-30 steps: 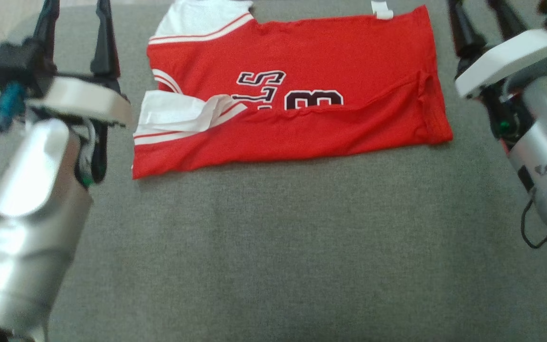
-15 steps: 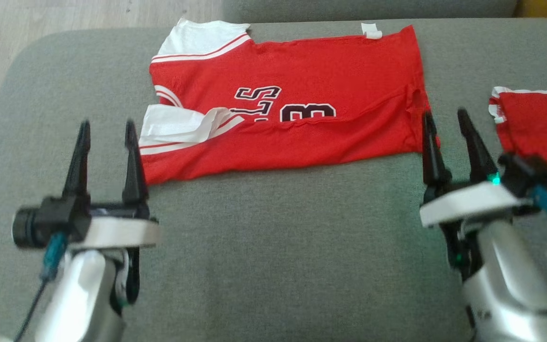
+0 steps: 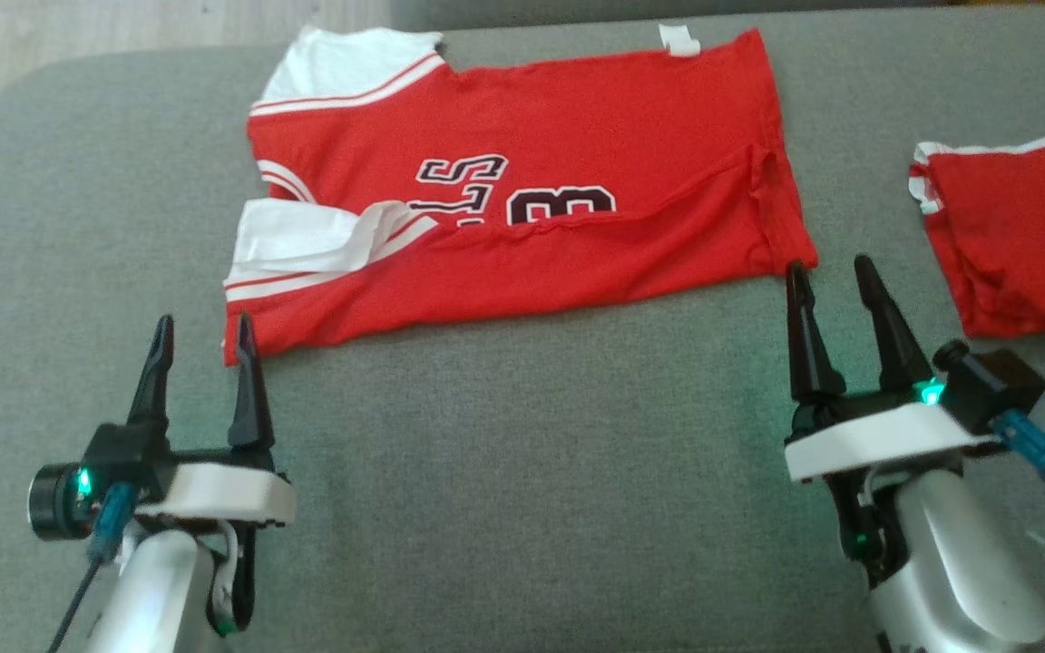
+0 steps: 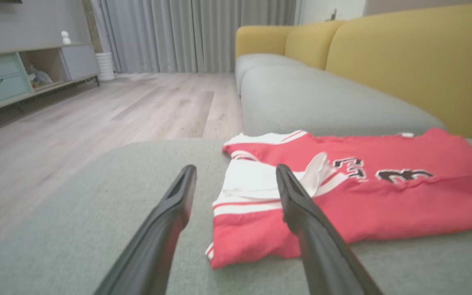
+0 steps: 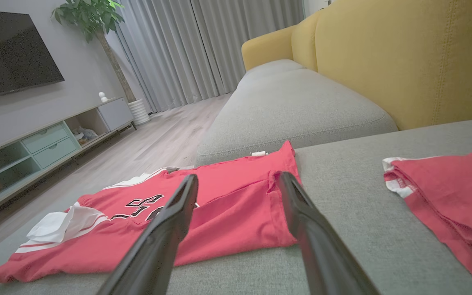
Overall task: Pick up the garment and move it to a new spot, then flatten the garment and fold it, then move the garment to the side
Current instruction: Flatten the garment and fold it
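Head view: the garment (image 3: 522, 190), 1 lengthwise fold made, lies on the sofa cushion (image 3: 522, 472); left gripper (image 3: 202, 319) and right gripper (image 3: 828, 263) hover at its near corners, jaws apart, empty; left wrist view: its white-trimmed end just ahead; right wrist view: its hem end ahead; folding seems underway; next, pinch both near corners.

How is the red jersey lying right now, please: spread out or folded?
Folded over lengthwise: on the red jersey, the near edge lies over the front, covering half of the black lettering.
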Robot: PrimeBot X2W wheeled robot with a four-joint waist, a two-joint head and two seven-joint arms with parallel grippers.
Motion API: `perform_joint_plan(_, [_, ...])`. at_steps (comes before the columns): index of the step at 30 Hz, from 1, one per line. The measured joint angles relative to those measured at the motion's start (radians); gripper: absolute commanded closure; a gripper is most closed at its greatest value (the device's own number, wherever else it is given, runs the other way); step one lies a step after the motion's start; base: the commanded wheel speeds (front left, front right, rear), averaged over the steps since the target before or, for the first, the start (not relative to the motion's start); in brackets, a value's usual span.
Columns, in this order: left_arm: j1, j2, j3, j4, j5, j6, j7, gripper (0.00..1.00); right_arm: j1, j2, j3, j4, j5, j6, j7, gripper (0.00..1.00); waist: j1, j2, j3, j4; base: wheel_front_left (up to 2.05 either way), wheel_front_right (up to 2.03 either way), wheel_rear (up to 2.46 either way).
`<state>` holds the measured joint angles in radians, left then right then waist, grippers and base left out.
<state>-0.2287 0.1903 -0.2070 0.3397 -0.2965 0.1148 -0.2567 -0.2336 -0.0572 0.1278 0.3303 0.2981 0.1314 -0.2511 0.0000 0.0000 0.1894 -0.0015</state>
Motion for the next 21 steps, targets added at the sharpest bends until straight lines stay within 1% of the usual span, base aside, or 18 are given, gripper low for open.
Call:
perform_joint_plan(5, [-0.067, 0.001, 0.008, 0.143, 0.0, 0.001, 0.031, 0.0, -0.01, 0.001, 0.001, -0.024, -0.004, 0.0, 0.0, 0.0, 0.0001, 0.0, 0.036, -0.011, 0.0, 0.0, 0.0])
perform_joint_plan(9, [-0.121, 0.002, 0.009, 0.231, 0.0, 0.008, 0.046, 0.0, -0.009, 0.001, 0.026, -0.024, -0.008, 0.0, 0.0, 0.0, 0.0001, 0.0, 0.06, -0.02, 0.0, 0.0, 0.0])
perform_joint_plan(12, [-0.145, 0.003, 0.009, 0.279, 0.0, 0.006, 0.049, 0.0, -0.01, 0.002, 0.031, -0.027, -0.007, 0.0, 0.0, 0.0, 0.0001, 0.0, 0.078, -0.028, 0.0, 0.0, 0.0])
perform_joint_plan(16, [-0.183, 0.005, 0.003, 0.337, -0.001, -0.014, 0.06, 0.0, -0.015, 0.002, 0.037, -0.03, 0.002, 0.0, 0.0, 0.0, 0.0001, 0.0, 0.104, -0.039, 0.0, 0.0, 0.0])
perform_joint_plan(21, [-0.241, 0.007, -0.003, 0.397, -0.006, -0.018, 0.113, 0.0, -0.036, 0.002, 0.051, -0.031, 0.015, 0.0, 0.0, 0.0, 0.0, 0.0, 0.131, -0.051, 0.0, 0.0, 0.0])
